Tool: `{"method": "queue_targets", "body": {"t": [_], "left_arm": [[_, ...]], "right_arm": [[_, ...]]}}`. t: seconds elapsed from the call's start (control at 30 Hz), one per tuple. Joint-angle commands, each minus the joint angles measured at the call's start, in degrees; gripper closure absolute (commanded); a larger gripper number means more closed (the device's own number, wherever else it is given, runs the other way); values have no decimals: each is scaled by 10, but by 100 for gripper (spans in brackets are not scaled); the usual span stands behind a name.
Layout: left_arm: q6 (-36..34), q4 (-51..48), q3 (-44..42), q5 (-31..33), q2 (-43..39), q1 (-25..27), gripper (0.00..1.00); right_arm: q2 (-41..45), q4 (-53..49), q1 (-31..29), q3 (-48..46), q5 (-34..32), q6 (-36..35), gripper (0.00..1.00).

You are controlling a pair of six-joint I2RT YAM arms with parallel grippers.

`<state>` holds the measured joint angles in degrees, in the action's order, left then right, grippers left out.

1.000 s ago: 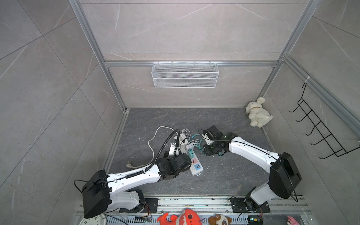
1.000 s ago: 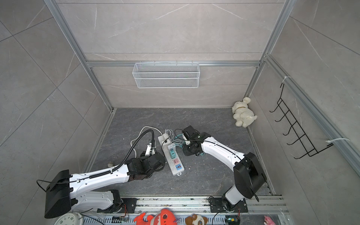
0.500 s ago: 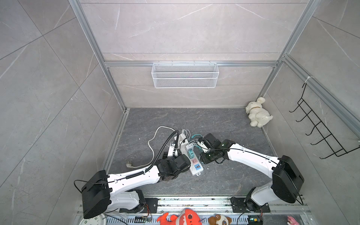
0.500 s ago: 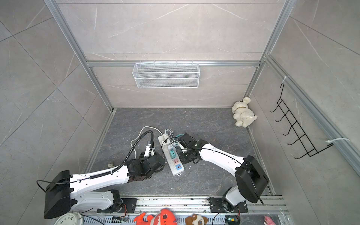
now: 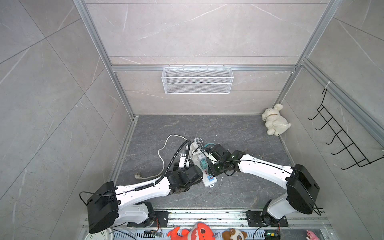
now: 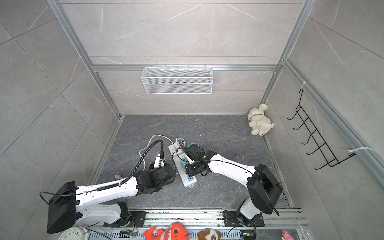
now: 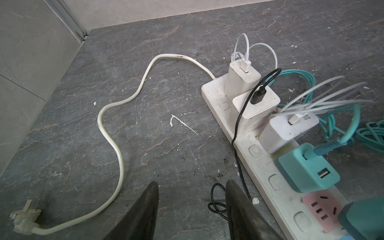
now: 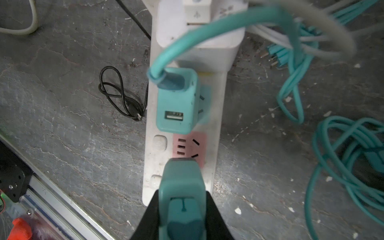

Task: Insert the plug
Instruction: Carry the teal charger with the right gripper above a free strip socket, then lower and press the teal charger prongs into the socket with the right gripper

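The right gripper (image 8: 182, 199), clamped on the teal plug (image 8: 182, 182), has swung in over the vacant pink socket (image 8: 189, 145) of the power strip (image 8: 218, 116), so insertion is next; its pins, hidden, seem not yet seated; the left gripper (image 7: 192, 185) has eased wider, empty, beside the strip.

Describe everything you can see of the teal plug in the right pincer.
The teal plug is smooth, rounded plastic with a darker heart-shaped mark on its back. The right pincer is shut on its two sides. Its front end sits over one edge of the pink socket on the white power strip; most slots show uncovered. Its prongs are hidden.
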<state>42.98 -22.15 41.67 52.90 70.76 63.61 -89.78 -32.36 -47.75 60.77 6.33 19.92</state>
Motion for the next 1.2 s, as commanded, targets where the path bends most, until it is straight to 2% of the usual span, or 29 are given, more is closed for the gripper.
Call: {"method": "queue_targets", "body": {"t": [0.0, 0.23, 0.53, 1.17], "left_arm": [[15, 25, -7, 33, -3, 0, 44], [26, 21, -21, 51, -26, 1, 43], [41, 36, -58, 63, -72, 1, 43], [39, 44, -64, 72, -76, 0, 43]], "right_arm": [[-6, 11, -7, 19, -14, 14, 89], [-10, 22, -18, 22, -56, 25, 89], [-19, 32, -23, 25, -78, 40, 89], [-39, 42, -38, 27, -94, 51, 90]]}}
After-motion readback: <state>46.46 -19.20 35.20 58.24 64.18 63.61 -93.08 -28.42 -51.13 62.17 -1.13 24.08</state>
